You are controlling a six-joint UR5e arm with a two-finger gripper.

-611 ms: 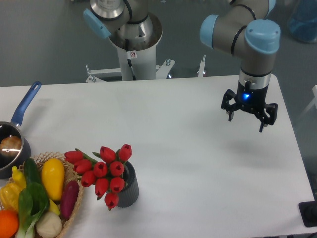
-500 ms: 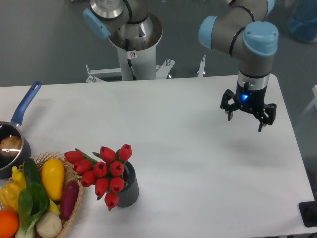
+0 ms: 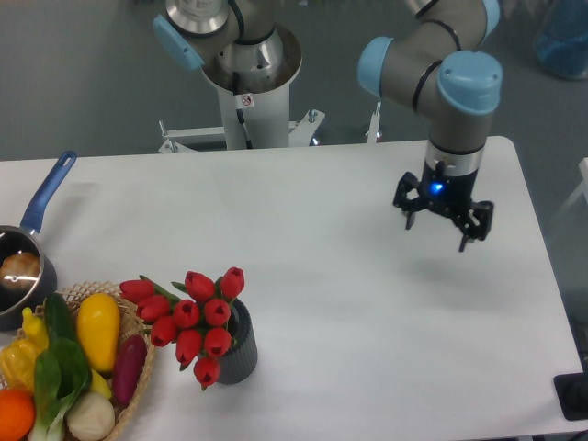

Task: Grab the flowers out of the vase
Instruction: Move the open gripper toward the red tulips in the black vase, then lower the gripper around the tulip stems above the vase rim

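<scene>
Here the tool (image 3: pixel 439 223) hangs above the right part of the white counter (image 3: pixel 367 312), its two fingers spread apart with nothing between them and a blue light glowing on its body. It is well apart from the flowers (image 3: pixel 191 322), a bunch of red tulip buds standing in the dark grey ribbed vase (image 3: pixel 241 349) near the counter's front left. Just beside the bunch, at the left edge, sits a wicker basket (image 3: pixel 138 377) filled with vegetables. Behind it stands a blue-handled saucepan (image 3: pixel 28 248), partly cut off by the frame.
</scene>
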